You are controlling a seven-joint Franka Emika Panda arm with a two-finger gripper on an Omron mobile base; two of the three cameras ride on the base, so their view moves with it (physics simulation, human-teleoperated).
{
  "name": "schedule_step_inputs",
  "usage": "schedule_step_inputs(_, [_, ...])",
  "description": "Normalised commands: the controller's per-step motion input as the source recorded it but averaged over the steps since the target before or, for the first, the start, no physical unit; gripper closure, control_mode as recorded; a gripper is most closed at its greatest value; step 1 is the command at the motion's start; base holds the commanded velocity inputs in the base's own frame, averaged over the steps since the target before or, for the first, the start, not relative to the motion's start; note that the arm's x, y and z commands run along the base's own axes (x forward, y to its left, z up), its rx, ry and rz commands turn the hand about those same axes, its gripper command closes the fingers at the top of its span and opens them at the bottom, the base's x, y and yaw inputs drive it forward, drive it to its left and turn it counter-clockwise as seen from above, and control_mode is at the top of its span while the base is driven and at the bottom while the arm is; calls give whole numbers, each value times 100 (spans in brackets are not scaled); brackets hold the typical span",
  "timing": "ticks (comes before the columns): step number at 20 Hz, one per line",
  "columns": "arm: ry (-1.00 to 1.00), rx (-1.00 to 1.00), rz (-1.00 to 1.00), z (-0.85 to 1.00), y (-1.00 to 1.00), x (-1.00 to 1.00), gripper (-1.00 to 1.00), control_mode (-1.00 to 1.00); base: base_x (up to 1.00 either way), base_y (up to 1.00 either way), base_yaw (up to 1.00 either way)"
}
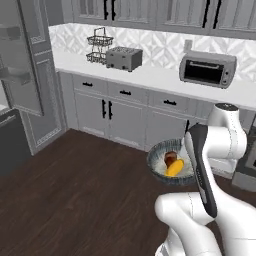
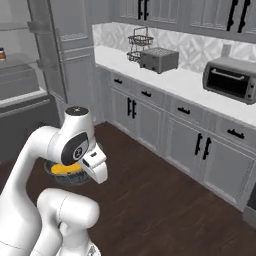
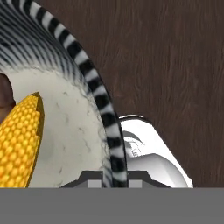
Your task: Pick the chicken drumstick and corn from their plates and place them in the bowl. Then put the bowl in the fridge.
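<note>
The bowl [image 1: 161, 152] hangs in the air over the dark wood floor, held at its rim beside my arm. Inside it lie the yellow corn [image 1: 175, 168] and the brown chicken drumstick [image 1: 170, 158]. In the hand view the bowl's striped rim [image 3: 105, 118] runs between my fingertips, and my gripper [image 3: 116, 178] is shut on it, with the corn [image 3: 19, 140] and a sliver of the drumstick [image 3: 4, 94] to the left. The right base view shows the bowl [image 2: 64, 176] with the corn [image 2: 62, 169] low behind my arm. The fridge [image 2: 20, 80] stands open at the left, its door [image 1: 22, 65] swung out. The plates are out of view.
A white counter [image 1: 150, 75] along the back wall carries a wire rack [image 1: 99, 45], a toaster [image 1: 124, 58] and a toaster oven [image 1: 207, 69]. Grey cabinets [image 1: 107, 112] run below it. Open wood floor [image 1: 75, 190] lies between me and the fridge.
</note>
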Motion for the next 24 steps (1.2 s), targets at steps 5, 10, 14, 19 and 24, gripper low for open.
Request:
schedule_step_inputs(5, [0,0,0,0,0,0,100,100,100,0,62])
schedule_step_inputs(10, [0,0,0,0,0,0,100,100,100,0,62])
schedule_step_inputs(14, [0,0,0,0,0,0,100,100,100,0,56])
schedule_step_inputs(19, [0,0,0,0,0,0,100,100,100,0,46])
schedule_step_inputs(24, [0,0,0,0,0,0,100,100,100,-22,49])
